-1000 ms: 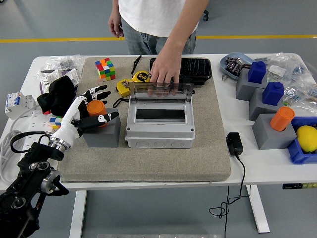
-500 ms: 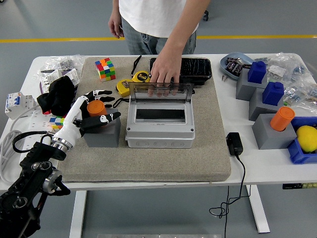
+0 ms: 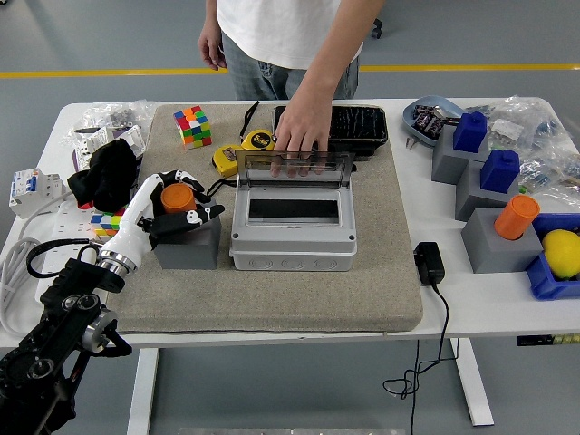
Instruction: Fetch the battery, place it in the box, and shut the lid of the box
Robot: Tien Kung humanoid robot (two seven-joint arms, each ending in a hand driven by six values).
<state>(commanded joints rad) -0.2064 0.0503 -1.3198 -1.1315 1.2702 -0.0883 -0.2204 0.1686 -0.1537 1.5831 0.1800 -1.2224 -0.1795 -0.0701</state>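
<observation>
An orange cylindrical battery [image 3: 176, 198] stands upright in a grey block [image 3: 188, 245] at the left of the beige mat. My left hand [image 3: 194, 196], white with black fingertips, is curled round the battery, fingers behind it and thumb in front. To the right sits the grey box [image 3: 292, 237]. Its clear lid [image 3: 294, 165] stands raised at the back edge, held there by a person's hand [image 3: 302, 134] from the far side. The box's inside shows a dark slot. My right arm is out of the picture.
A Rubik's cube [image 3: 192, 125], two yellow tape measures [image 3: 257, 140] and a black tray [image 3: 355, 126] lie behind the box. A black cloth [image 3: 107, 174] is by my left arm. A black adapter [image 3: 428, 263] and grey blocks [image 3: 497, 243] stand at the right.
My left hand's fingers, spread beside the battery a second ago, have curled in round it. The person's hand and the lid have not moved.
</observation>
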